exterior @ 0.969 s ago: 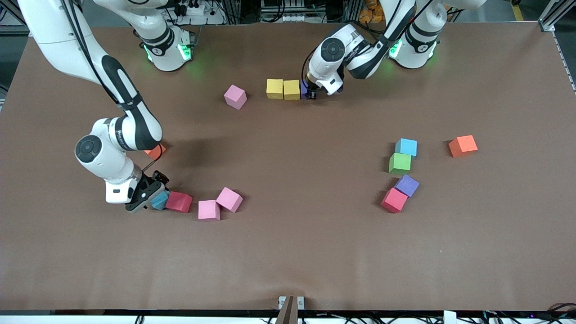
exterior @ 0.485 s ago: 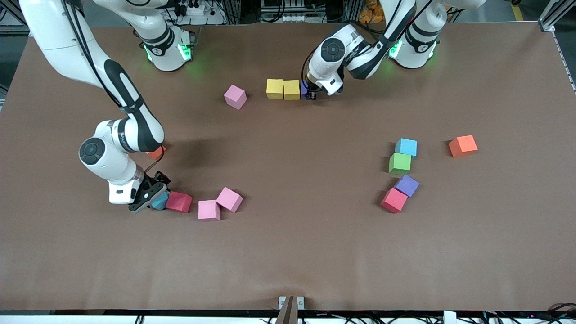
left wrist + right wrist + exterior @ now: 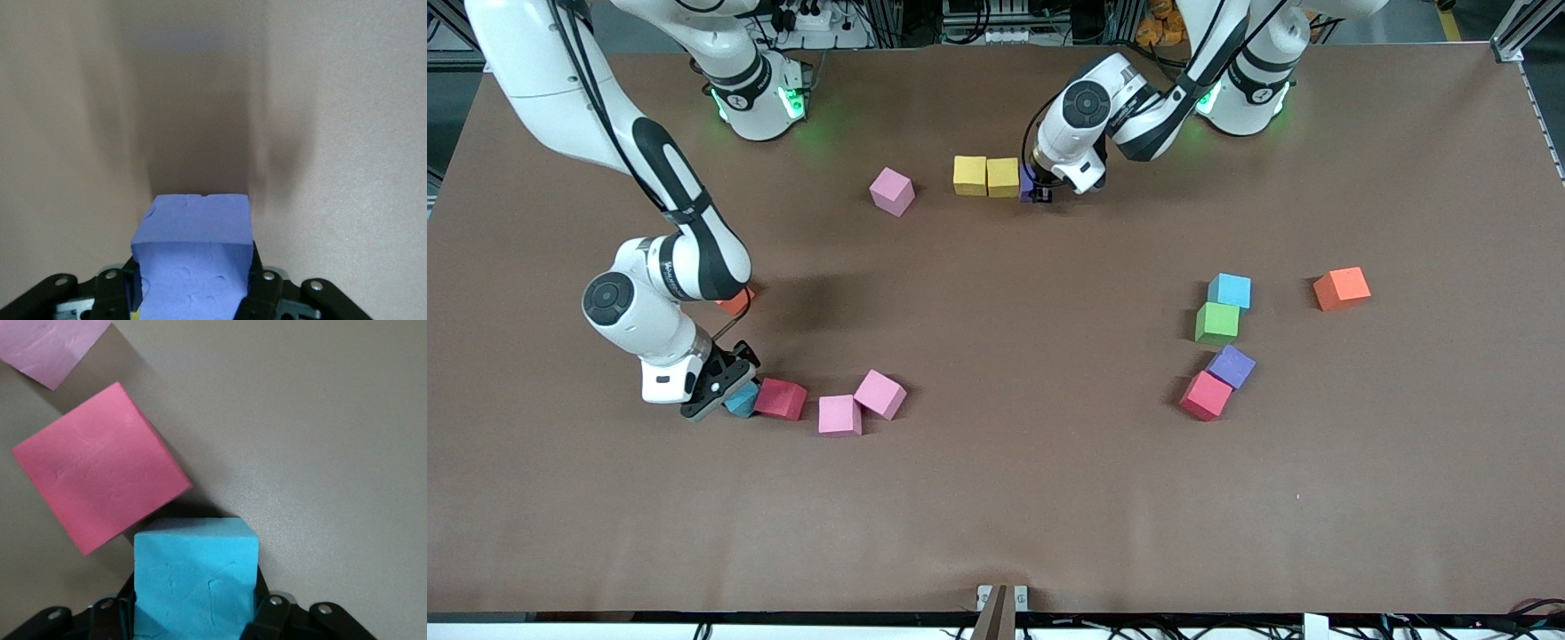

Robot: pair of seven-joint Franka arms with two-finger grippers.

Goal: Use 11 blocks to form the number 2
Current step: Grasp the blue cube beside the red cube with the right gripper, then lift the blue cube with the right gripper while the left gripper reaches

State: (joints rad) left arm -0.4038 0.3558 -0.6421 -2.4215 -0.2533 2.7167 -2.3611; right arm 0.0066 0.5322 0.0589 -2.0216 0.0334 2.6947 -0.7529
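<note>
No brand, label or writing can be read on anything here.

The right gripper (image 3: pixel 734 391) is down at the table (image 3: pixel 996 498) toward the right arm's end, its fingers (image 3: pixel 263 613) still partly open at the two sides of a light blue cube (image 3: pixel 195 577), which touches a red cube (image 3: pixel 781 399) at one corner. Beside that red cube lie two pink cubes, one (image 3: pixel 839 415) nearer the front camera and one (image 3: pixel 880 394) just farther. An orange cube (image 3: pixel 735 301) peeks out from under the right arm's wrist. A third pink cube (image 3: pixel 893 191) sits alone, far up the table.

Near the middle, two yellow cubes (image 3: pixel 986 176) stand side by side, touching. The left gripper (image 3: pixel 1037 188) is low just beside them, clamped on a purple cube (image 3: pixel 193 260) that touches the nearer yellow one.

Toward the left arm's end lie another red cube (image 3: pixel 1206 396), touching a purple cube (image 3: pixel 1232 365), a green cube (image 3: pixel 1216 323) touching a light blue cube (image 3: pixel 1230 291), and an orange cube (image 3: pixel 1341 288) apart.
</note>
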